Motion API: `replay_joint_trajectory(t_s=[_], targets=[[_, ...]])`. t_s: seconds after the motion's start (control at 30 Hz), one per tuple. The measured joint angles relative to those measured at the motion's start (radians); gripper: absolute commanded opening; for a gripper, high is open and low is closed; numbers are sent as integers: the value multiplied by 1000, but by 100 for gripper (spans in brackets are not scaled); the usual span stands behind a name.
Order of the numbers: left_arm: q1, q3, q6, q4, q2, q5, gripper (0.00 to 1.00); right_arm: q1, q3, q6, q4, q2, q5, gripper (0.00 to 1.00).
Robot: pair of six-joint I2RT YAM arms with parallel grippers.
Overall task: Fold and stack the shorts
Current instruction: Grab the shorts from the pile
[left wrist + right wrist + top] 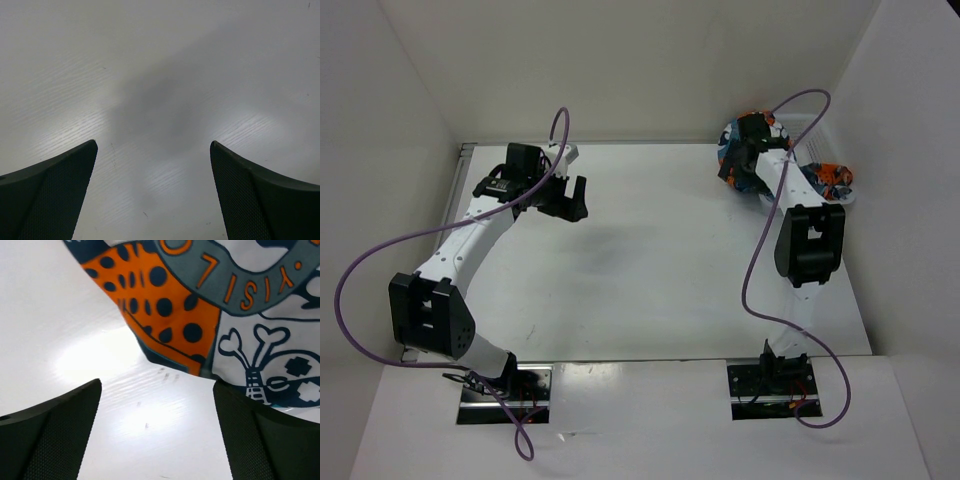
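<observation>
Right fingers (55,435) and left fingers (50,195) wide apart, empty; orange "YISL" on shorts (175,315)

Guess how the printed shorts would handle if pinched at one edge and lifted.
Likely floppy: the shorts lie bunched and creased, so the rest would drape and trail. Probably light, being thin printed cloth. Pushed across the smooth table, they would more likely crumple than slide whole.

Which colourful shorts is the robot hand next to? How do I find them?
Start at the big white table and go to its far right corner, where the right gripper hangs open. The shorts are bunched right in front of it, printed with dark-dotted orange, blue and white bone drawings. Another colourful bundle lies nearer the right wall; these are the ones further left.
</observation>
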Motion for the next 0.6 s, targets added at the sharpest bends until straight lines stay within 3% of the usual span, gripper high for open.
replay_joint_trajectory(t_s=[0.2, 0.6], targets=[[0, 0, 0, -1, 0, 3, 100, 5, 68, 39, 2, 13, -16, 95], [0, 0, 0, -8, 0, 2, 100, 16, 179, 100, -10, 145, 35, 60]])
